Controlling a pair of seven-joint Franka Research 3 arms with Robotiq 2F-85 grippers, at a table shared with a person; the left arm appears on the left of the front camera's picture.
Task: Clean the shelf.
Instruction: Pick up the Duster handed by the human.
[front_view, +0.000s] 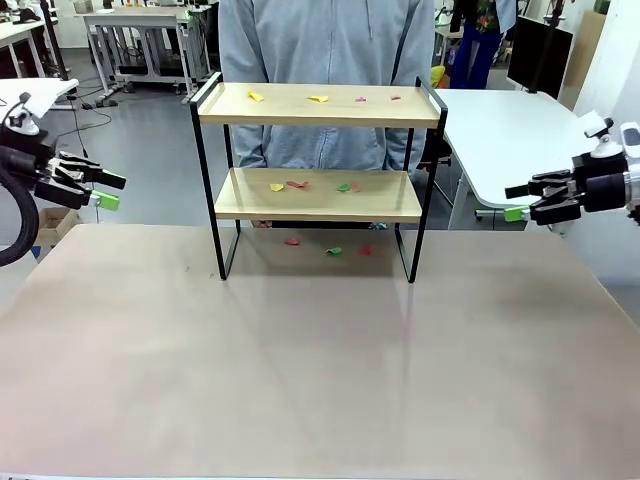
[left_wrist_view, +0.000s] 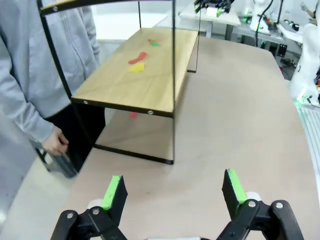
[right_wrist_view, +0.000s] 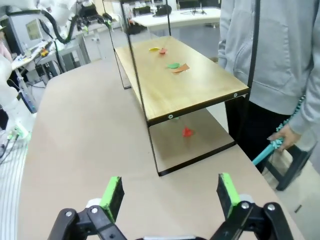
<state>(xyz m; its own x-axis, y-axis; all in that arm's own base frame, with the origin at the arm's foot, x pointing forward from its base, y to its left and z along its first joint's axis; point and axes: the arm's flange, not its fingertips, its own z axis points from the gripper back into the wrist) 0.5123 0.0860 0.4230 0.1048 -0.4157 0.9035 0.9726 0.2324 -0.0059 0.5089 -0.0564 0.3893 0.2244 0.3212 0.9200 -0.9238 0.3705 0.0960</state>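
left gripper (left_wrist_view: 175, 186) spread — shelf (front_view: 290, 110) littered with coloured scraps (front_view: 318, 98).

Left gripper (front_view: 110, 191) and right gripper (front_view: 514, 201) are black and jointed, with green pads (left_wrist_view: 112, 191); a thick black cable (front_view: 14, 225) loops at the left.

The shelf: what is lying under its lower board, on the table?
Small scraps lie on the table under the shelf: a red scrap, a green scrap, a second red scrap. The lower board covers the table farther back, so more may lie there.
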